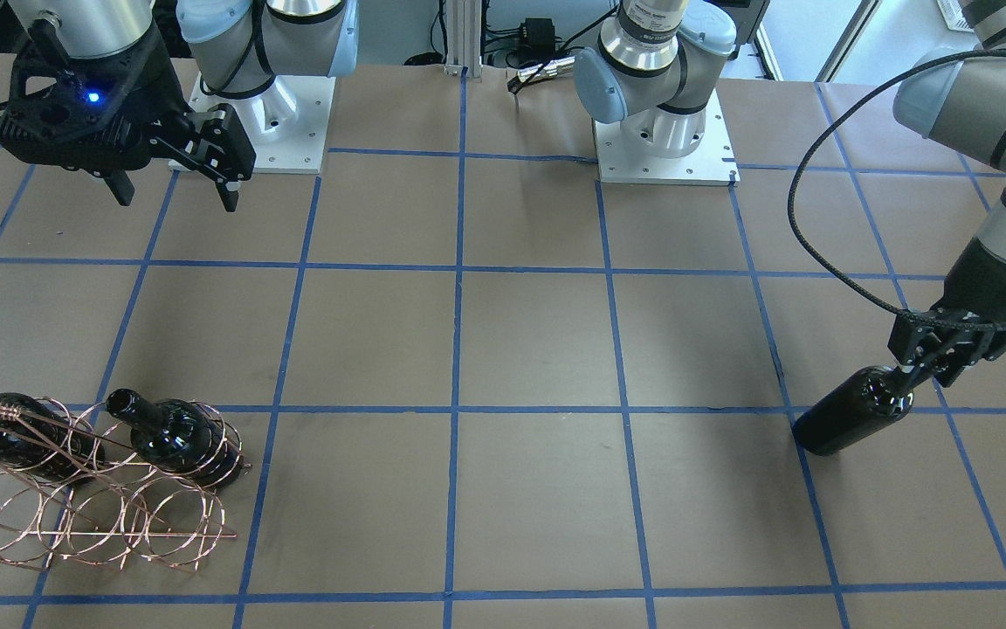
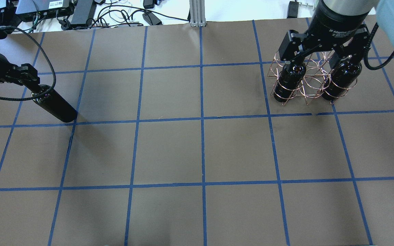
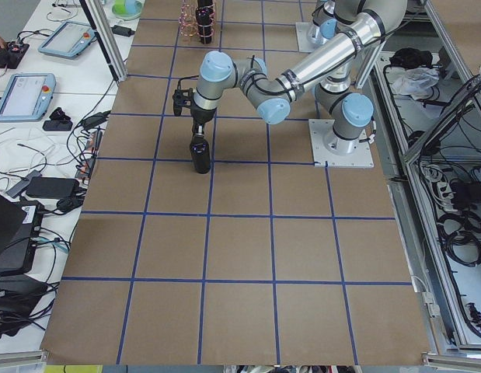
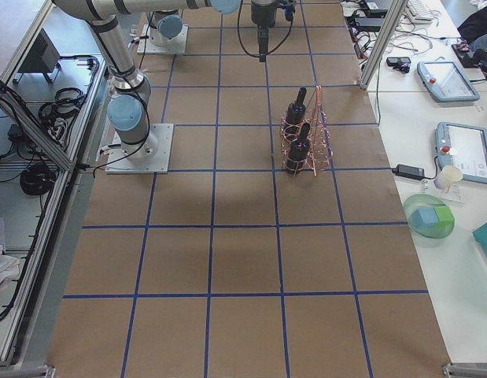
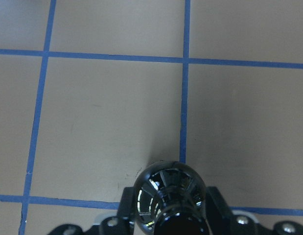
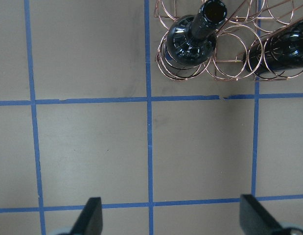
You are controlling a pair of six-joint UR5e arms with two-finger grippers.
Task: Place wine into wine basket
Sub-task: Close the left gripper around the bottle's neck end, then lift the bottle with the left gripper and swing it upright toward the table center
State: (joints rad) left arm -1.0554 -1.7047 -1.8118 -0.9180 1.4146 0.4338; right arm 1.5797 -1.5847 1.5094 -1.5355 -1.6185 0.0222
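Observation:
My left gripper [image 1: 912,377] is closing on the neck of a near-black wine bottle [image 1: 848,415], which is upright at the table's left end. From overhead the gripper [image 2: 25,78] is at the top of the bottle [image 2: 55,107]. In the left wrist view, fingers [image 5: 126,208] flank the bottle's shoulder [image 5: 166,186]. The copper wire wine basket [image 2: 306,83] stands far off at the right and holds two more bottles [image 2: 287,82] [image 2: 341,79]. My right gripper [image 2: 320,54] hangs open and empty above bare table beside the basket [image 6: 224,63]. I cannot tell whether the bottle at my left gripper touches the table.
The brown table [image 2: 200,150] is marked with a grid of blue tape. The arms' base plates [image 1: 664,148] sit at the robot's edge. Cables and power boxes [image 2: 80,10] lie beyond the far edge. The basket's lower loops [image 1: 84,524] hold nothing.

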